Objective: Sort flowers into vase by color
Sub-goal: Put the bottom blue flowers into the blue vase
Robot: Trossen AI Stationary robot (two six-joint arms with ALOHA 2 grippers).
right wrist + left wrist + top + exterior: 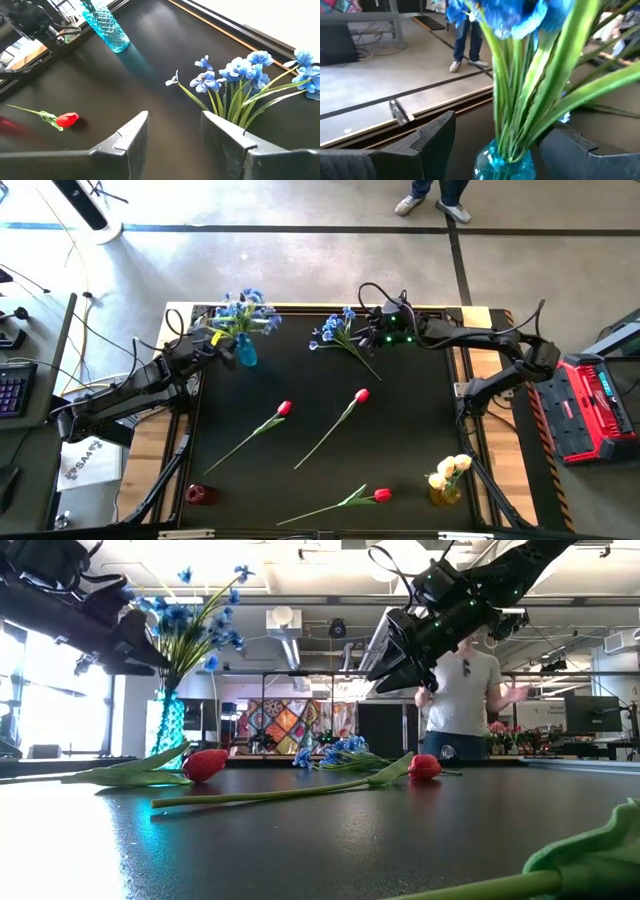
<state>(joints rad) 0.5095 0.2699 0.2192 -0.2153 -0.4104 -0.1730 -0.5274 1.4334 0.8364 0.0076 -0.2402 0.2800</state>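
- My left gripper point(222, 343) is at the far left corner of the table, right by the blue vase point(245, 352); from its wrist camera the two fingers point(432, 135) stand apart on either side of the vase neck point(502, 162) with the green stems point(530, 100) rising between them, touching neither, so I read it as released
- That blue vase already holds a bushy blue spray point(243, 310), upright with blossoms fanning out above the neck
- My right gripper point(385, 335) hovers above the far edge of the table, over the stem end of a second blue spray point(338, 330) lying flat on the black mat point(420, 430); its fingers point(135, 137) are spread wide and hold nothing, with the blue blossoms point(240, 70) lying just past them
- Three red tulips lie on the mat: one left of centre point(283, 409), one near centre point(361, 395), one at the near edge point(381, 495), all well apart
- A yellow vase point(445, 492) at the near right holds pale yellow tulips point(452, 469)
- A small red vase point(197, 494) lies at the near left corner; I cannot tell whether anything is in it
- A person point(462, 690) stands beyond the far side of the table
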